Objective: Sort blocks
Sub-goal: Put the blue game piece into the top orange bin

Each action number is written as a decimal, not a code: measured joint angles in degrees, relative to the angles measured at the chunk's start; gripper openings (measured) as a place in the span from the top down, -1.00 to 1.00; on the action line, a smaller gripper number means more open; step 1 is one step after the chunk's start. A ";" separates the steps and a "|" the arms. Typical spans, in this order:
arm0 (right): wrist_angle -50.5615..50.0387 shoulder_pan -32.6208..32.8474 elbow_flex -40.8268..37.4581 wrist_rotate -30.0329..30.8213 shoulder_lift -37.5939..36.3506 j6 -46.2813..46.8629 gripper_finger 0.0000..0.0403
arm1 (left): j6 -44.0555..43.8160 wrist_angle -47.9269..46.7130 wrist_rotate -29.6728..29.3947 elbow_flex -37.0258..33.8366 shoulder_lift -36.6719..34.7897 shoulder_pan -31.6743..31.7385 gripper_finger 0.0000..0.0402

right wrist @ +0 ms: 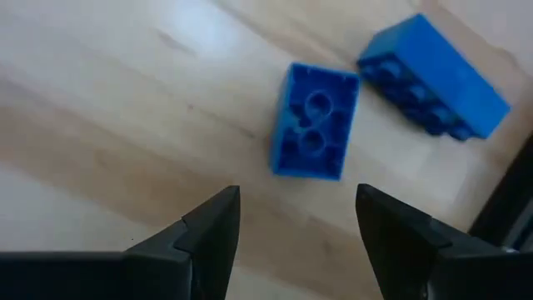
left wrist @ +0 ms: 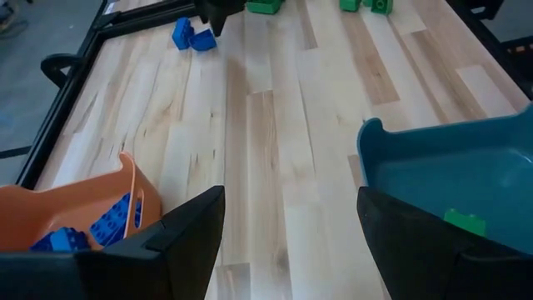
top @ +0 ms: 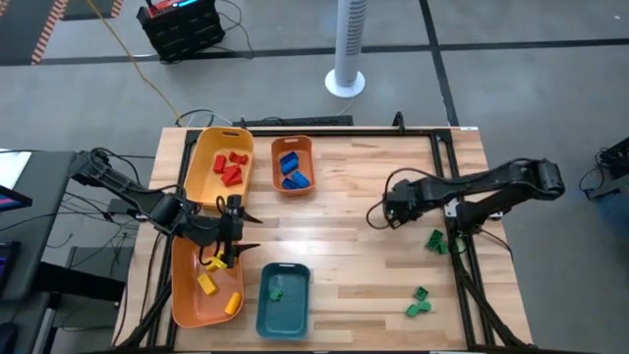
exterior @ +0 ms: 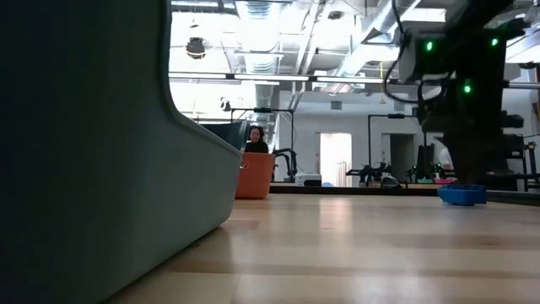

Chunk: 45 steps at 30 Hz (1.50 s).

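Two small blue plastic bricks lie on the bare wooden surface (top: 334, 211) under my right gripper (right wrist: 297, 218). The nearer blue brick (right wrist: 314, 133) lies hollow side up; the second blue brick (right wrist: 435, 75) is just beside it, not touching. From above, the gripper itself hides both.

Right gripper hovers over them, right of centre on the surface, jaws parted and empty. The overturned brick sits just ahead of the gap between the fingers, not yet between them.

Step in hand, as I read it: picking up a stray blue brick for the small orange plastic tray (top: 292, 165) at the far middle, which already holds blue bricks (top: 291, 170).

Next move calls for nudging forward to centre the jaws over the overturned brick, then descending and closing across it. Care needed not to knock its neighbour.

Left gripper (top: 234, 232) is at the left, about midway between front and back, above the large near yellow-orange tray (top: 187, 295) with yellow bricks (top: 207, 284) in it. Jaws wide, nothing held.

Red bricks (top: 231, 167) sit in the far yellow tray (top: 209, 147). One green brick (top: 277, 292) sits in the teal plastic tray (top: 283, 323). Loose green bricks (top: 420, 303) wait on the near right, two more green bricks (top: 435, 241) by the right arm.
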 joint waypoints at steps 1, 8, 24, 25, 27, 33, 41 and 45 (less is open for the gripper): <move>0.76 -1.12 -0.36 0.29 0.01 -0.90 -0.23 | 0.00 -0.01 0.00 0.00 0.00 0.01 -0.33; 8.33 -7.41 -2.25 0.54 0.01 -8.07 -0.23 | -0.16 -0.28 0.04 0.00 0.00 0.00 -0.33; 16.43 -9.78 -7.67 0.52 0.15 -10.46 -0.12 | -1.05 -1.55 1.25 0.00 0.00 -0.01 -0.33; 16.22 -9.49 -7.66 0.61 0.54 -10.34 -0.07 | -1.03 -1.63 1.25 0.00 0.00 -0.01 -0.33; 15.88 -8.99 -7.56 1.25 1.62 -10.37 0.06 | -1.01 -1.81 1.25 0.00 0.00 -0.01 -0.33; 15.47 -6.80 -6.43 2.08 3.86 -10.63 0.53 | -0.98 -2.22 1.20 0.00 0.00 -0.01 -0.33; 19.38 -3.46 -1.05 -0.14 -0.46 -13.18 0.79 | -1.44 -3.13 1.16 0.00 0.00 -0.01 -0.33; 21.56 -2.38 1.92 -0.98 -2.63 -15.76 0.87 | -2.10 -3.38 1.15 0.00 0.00 -0.01 -0.33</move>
